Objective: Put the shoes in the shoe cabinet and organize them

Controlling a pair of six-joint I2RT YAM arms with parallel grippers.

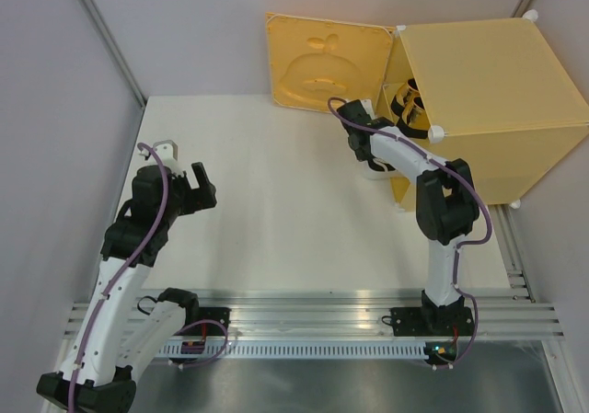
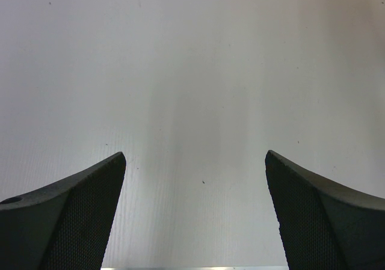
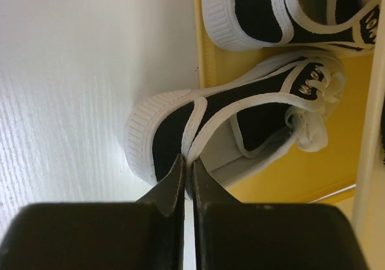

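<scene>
The yellow-orange shoe cabinet [image 1: 497,91] stands at the back right with its door [image 1: 327,63] swung open to the left. My right gripper [image 1: 370,155] is at the cabinet's opening. In the right wrist view it [image 3: 188,165] is shut on the heel rim of a black shoe with white sole, trim and laces [image 3: 240,122]. That shoe's toe lies on the yellow cabinet floor [image 3: 301,174] and its heel hangs out over the white table. A second matching shoe [image 3: 271,11] sits further inside. My left gripper [image 1: 195,185] [image 2: 195,162] is open and empty over bare table.
A dark shoe shape [image 1: 409,100] shows higher up in the cabinet opening. Grey walls close in the white table [image 1: 267,201] on both sides. A metal rail [image 1: 313,316] runs along the near edge by the arm bases.
</scene>
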